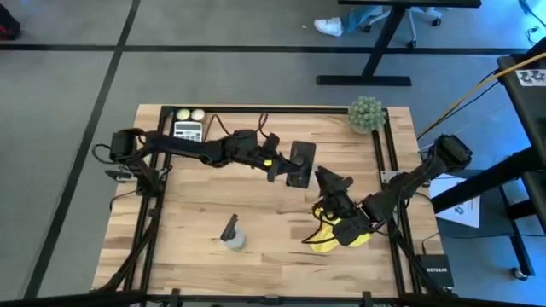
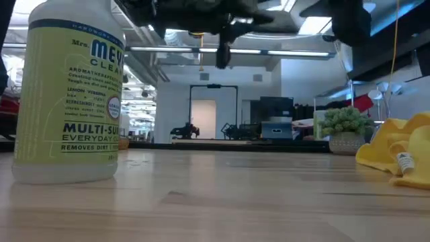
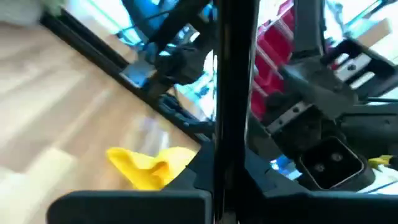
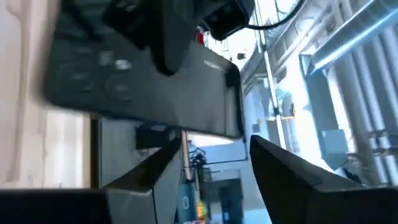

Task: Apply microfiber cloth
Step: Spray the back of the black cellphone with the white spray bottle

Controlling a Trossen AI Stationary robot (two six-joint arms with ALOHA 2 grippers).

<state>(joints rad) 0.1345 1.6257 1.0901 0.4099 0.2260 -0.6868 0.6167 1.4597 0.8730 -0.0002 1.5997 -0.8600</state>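
My left gripper (image 1: 281, 164) is over the middle of the table, shut on a black smartphone (image 1: 301, 162) that hangs well above the tabletop. My right gripper (image 1: 327, 181) is just to the phone's near right. It points at the phone's broad face (image 4: 143, 68), and its fingers are open with nothing between them. The yellow microfiber cloth (image 1: 324, 241) lies crumpled on the table under my right arm's wrist, near the front right. It also shows in the low view (image 2: 396, 151) and the left wrist view (image 3: 149, 165). No gripper touches it. My left gripper pinches the smartphone between its two fingers, one on each broad face. In the left wrist view the phone (image 3: 233, 93) stands edge-on between them. The fingers come level from the table's left. The phone is lifted clear of the table.
A pale yellow-green spray bottle (image 1: 232, 236) stands near the front centre and looms large in the low view (image 2: 67, 94). A small green plant (image 1: 367, 113) sits at the far right corner. A calculator (image 1: 188, 130) and two pale balls (image 1: 189, 113) are at the far left.
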